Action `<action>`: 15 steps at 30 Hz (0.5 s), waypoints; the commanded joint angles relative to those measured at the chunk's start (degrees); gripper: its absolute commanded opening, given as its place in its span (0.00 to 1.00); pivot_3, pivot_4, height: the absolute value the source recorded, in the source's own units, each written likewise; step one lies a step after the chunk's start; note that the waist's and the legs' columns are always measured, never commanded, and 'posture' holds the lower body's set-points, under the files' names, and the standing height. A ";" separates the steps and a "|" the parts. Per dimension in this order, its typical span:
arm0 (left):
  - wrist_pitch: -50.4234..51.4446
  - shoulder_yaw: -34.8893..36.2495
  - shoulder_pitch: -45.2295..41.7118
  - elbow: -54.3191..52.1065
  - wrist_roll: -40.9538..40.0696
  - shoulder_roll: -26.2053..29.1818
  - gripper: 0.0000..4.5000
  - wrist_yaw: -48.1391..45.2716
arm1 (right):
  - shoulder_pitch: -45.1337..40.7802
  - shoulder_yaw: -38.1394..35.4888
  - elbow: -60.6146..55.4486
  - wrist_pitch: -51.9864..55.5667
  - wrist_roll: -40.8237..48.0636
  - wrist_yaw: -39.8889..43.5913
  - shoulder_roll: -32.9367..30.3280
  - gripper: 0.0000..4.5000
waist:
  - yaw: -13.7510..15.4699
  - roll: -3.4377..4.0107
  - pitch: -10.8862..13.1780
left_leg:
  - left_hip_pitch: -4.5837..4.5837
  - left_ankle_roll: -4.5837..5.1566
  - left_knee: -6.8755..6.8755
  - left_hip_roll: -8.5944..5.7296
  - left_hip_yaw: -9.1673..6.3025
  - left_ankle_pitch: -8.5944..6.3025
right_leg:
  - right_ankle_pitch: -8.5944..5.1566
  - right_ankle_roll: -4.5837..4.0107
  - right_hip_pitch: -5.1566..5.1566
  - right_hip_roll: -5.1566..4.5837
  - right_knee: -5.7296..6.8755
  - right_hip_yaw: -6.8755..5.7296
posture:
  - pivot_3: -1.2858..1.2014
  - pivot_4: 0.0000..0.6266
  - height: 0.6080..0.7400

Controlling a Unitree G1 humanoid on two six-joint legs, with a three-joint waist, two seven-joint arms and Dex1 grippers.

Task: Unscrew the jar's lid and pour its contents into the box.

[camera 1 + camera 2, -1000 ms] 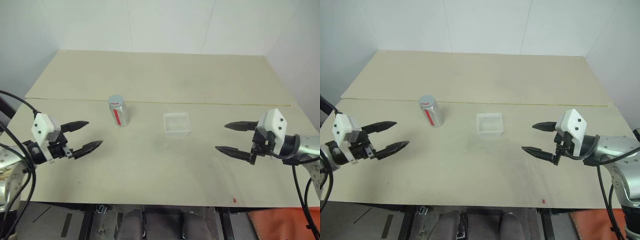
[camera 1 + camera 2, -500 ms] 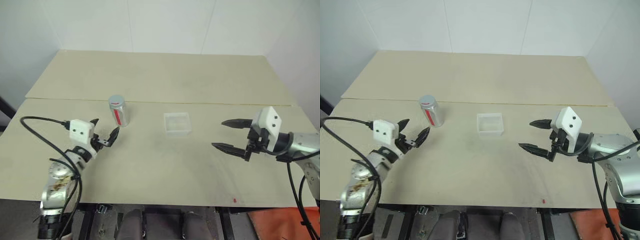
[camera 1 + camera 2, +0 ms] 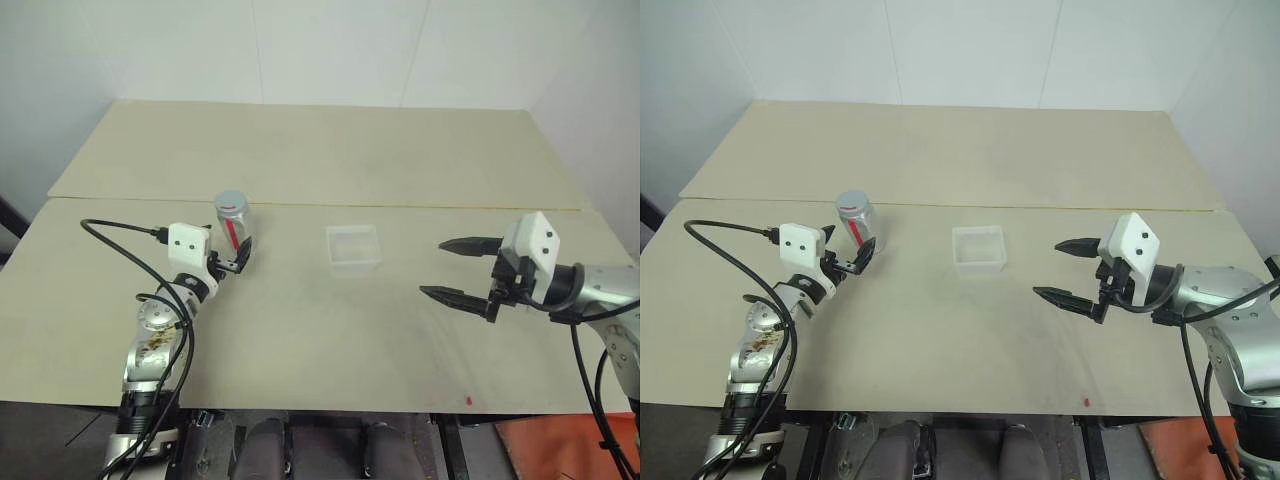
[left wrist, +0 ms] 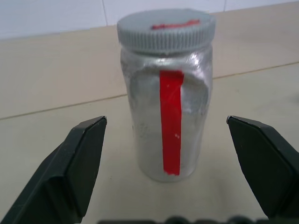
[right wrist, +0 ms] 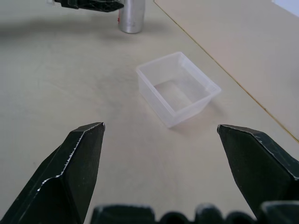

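Your left gripper [image 3: 232,262] is standing wide around the upright jar [image 4: 167,122], not touching it. Your right gripper [image 3: 459,270] is hanging wide open, apart from the box [image 3: 354,246].

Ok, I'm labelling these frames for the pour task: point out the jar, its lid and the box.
jar [image 4: 171,135], left wrist view, on the red stripe of its body.
lid [image 4: 166,30], left wrist view, on the grey cap's top.
box [image 5: 205,84], right wrist view, on its rim.
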 commanded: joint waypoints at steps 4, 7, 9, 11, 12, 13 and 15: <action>-4.43 -1.13 -4.71 5.13 1.61 -0.44 0.99 0.49 | 0.66 -2.44 -2.96 0.13 1.54 -0.90 -0.12 1.00 | 0.31 0.00 0.00 | 0.00 0.00 0.03 -0.01 -0.01 0.00 | 0.00 0.00 0.03 0.00 0.00 -0.02 | 0.52 0.24 1.00; -5.65 -1.47 -6.24 7.93 2.43 -0.71 0.99 0.81 | 1.21 -2.90 -3.77 0.29 1.96 -1.06 -0.17 1.00 | 0.21 -0.01 0.00 | 0.00 -0.01 0.02 -0.02 -0.01 0.00 | 0.01 0.01 0.03 0.00 0.02 -0.02 | 0.52 0.24 1.00; -6.40 -1.92 -7.17 9.46 2.86 -0.82 0.99 0.86 | 1.42 -3.16 -4.09 0.42 2.13 -1.10 -0.18 1.00 | 0.18 -0.01 0.00 | -0.02 -0.09 0.02 -0.01 -0.01 0.06 | 0.01 0.01 0.02 0.00 0.04 -0.03 | 0.52 0.24 1.00; -6.83 -2.14 -8.08 10.76 2.90 -1.06 0.99 0.82 | 1.60 -3.37 -4.31 0.54 2.27 -1.08 -0.15 1.00 | 0.16 -0.01 0.00 | -0.03 -0.13 0.01 -0.01 -0.01 0.07 | 0.01 0.01 0.02 0.00 0.03 -0.05 | 0.52 0.24 1.00; -7.04 -2.26 -8.37 11.19 3.00 -1.07 0.99 0.74 | 1.65 -3.41 -4.37 0.54 2.34 -1.09 -0.17 1.00 | 0.14 -0.01 0.00 | -0.03 -0.12 0.01 -0.01 0.00 0.07 | 0.01 0.01 0.02 0.00 0.03 -0.05 | 0.52 0.24 1.00; -7.25 -2.36 -8.70 11.65 3.07 -1.14 0.99 0.75 | 1.68 -3.43 -4.42 0.56 2.41 -1.15 -0.19 1.00 | 0.13 -0.01 0.00 | -0.03 -0.12 0.02 -0.01 -0.01 0.07 | 0.01 0.01 0.02 0.00 0.02 -0.05 | 0.52 0.24 1.00; -7.58 -2.52 -9.18 12.40 3.07 -1.19 0.99 0.67 | 1.73 -3.41 -4.51 0.58 2.57 -1.27 -0.25 1.00 | 0.11 -0.01 0.00 | -0.03 -0.09 0.02 -0.01 -0.01 0.06 | 0.01 0.01 0.02 0.00 0.01 -0.05 | 0.52 0.24 1.00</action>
